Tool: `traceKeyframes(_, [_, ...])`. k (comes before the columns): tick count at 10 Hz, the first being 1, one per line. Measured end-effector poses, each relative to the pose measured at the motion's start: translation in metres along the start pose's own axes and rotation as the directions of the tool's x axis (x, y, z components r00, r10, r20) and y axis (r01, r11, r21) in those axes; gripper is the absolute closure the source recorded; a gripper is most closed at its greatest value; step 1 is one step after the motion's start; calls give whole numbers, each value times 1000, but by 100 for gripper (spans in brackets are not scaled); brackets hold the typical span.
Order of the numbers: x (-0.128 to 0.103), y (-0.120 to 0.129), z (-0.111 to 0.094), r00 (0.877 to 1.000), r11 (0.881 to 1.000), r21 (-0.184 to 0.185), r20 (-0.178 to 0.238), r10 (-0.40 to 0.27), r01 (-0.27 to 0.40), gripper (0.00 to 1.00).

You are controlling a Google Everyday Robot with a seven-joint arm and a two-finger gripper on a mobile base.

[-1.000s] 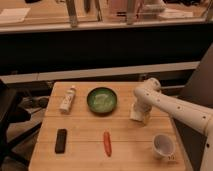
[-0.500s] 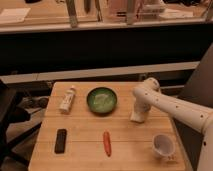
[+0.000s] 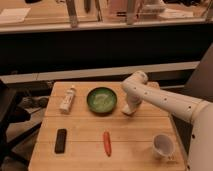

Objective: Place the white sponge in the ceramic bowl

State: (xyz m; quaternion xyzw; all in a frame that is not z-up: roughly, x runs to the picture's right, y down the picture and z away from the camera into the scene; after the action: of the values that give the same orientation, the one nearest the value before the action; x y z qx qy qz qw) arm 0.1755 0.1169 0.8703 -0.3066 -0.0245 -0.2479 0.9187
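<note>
Saw the gripper (image 3: 129,110) down at the table (image 3: 131,146), just right of the bowl (image 3: 90,99); could not tell its grip. Could not pick out the sponge, likely hidden beneath it. Risked a loose hold dropping the sponge short, or a low carry knocking the bowl's rim. Read nothing on the tube (image 3: 68,99) label.

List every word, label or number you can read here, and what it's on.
No text can be read anywhere.
The white tube carries a label, its print too blurred to read.
The ceramic bowl, black bar, orange stick and white cup show no markings.
The pincer, low at the table right of the bowl, shows none.
</note>
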Motion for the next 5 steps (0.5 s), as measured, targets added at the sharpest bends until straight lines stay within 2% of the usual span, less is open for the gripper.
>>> traceKeyframes(3, [-24, -33, -16, 999, 999, 3, -18, -42, 42, 97])
traceKeyframes(5, [-26, -45, -24, 998, 998, 5, -35, -61, 62, 97])
